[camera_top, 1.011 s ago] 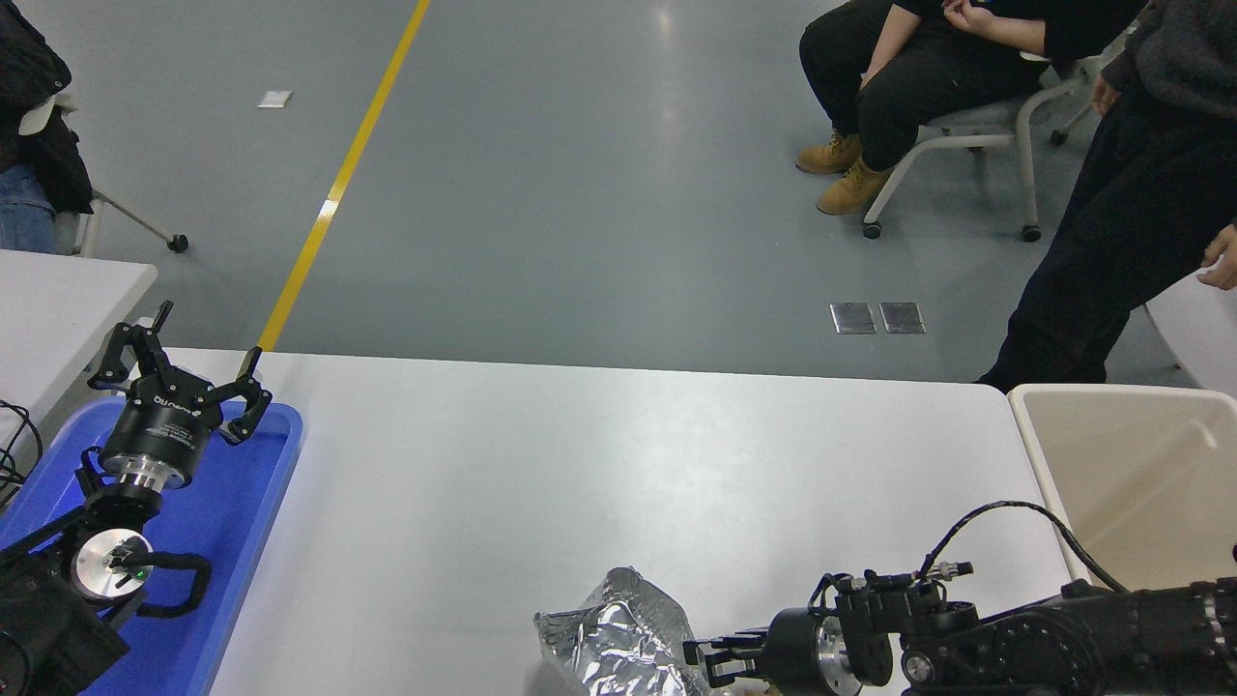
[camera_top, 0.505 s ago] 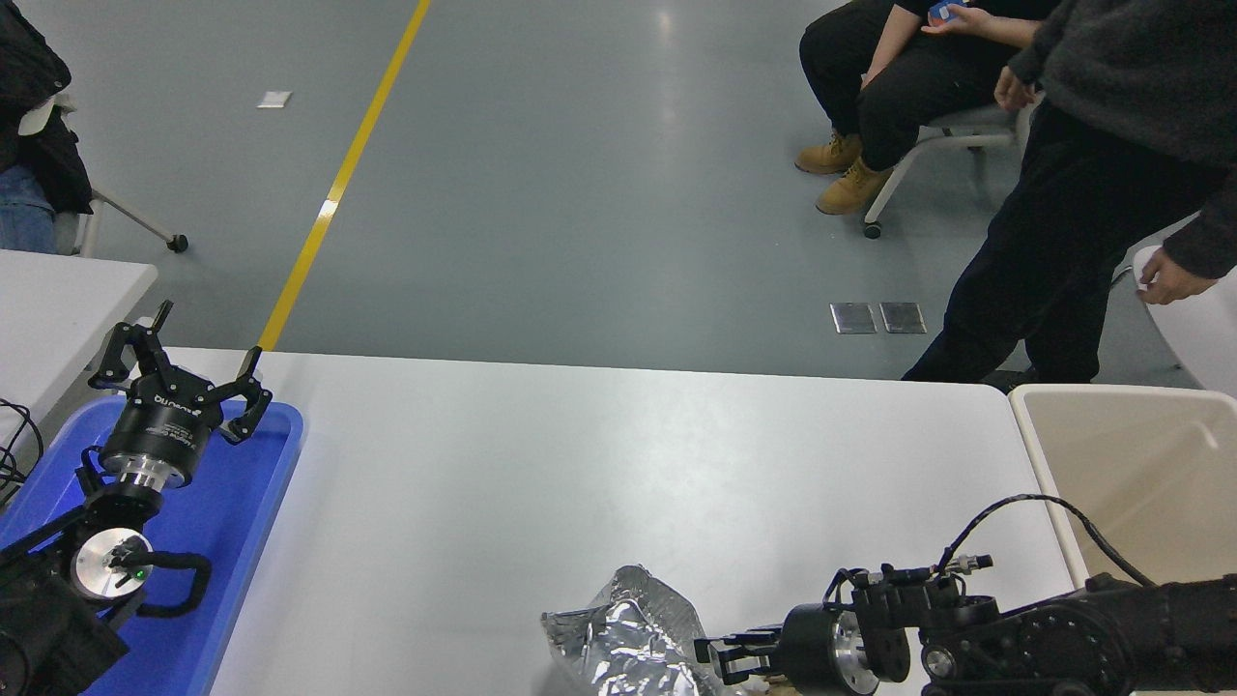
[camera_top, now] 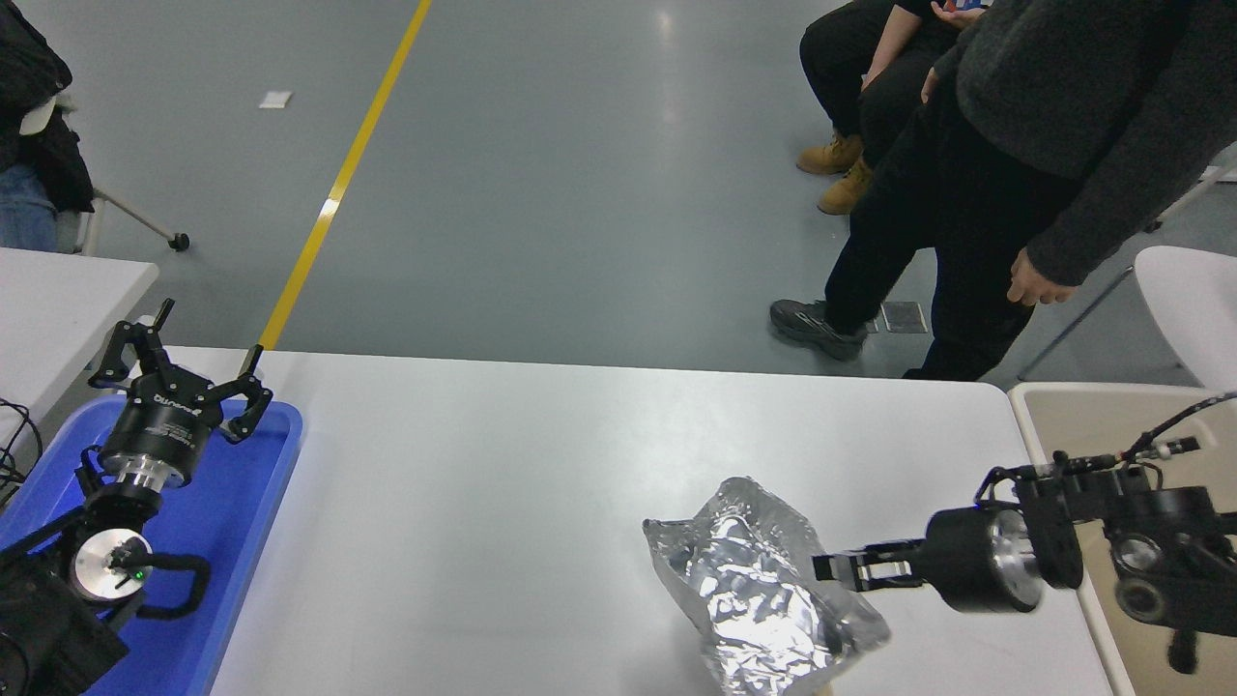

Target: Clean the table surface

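A: Nearest the camera, what's there?

B: A crumpled silver foil bag [camera_top: 763, 585] held up above the white table [camera_top: 503, 464], at its near right part. Its lower end runs down to the near edge of the picture.

A: And the right hand?

B: The right hand [camera_top: 839, 569] comes in from the right edge, slanting down and pointing left. Its fingers are drawn together on the bag's right edge, pinching the foil there.

A: What is beside it?

B: A beige bin [camera_top: 1073, 420] stands just off the table's right end, and part of the right arm hangs over it.

A: The left side?

B: The left arm is parked at the lower left over a blue tray [camera_top: 246, 522]. The left hand [camera_top: 184, 372] points away from the camera with its fingers spread apart, holding nothing.

A: Where does the table sit in all this?

B: It fills the middle and lower part of the view, from the blue tray on the left across to the bin on the right, its far edge running straight across. A smaller white table [camera_top: 58, 309] stands apart at the left edge.

A: Beyond it?

B: Grey floor with a yellow line [camera_top: 338, 184]. A person in dark clothes [camera_top: 1044, 116] stands near the far right corner, one hand [camera_top: 1036, 285] hanging down. Behind, a seated person's tan boots [camera_top: 839, 169] show.
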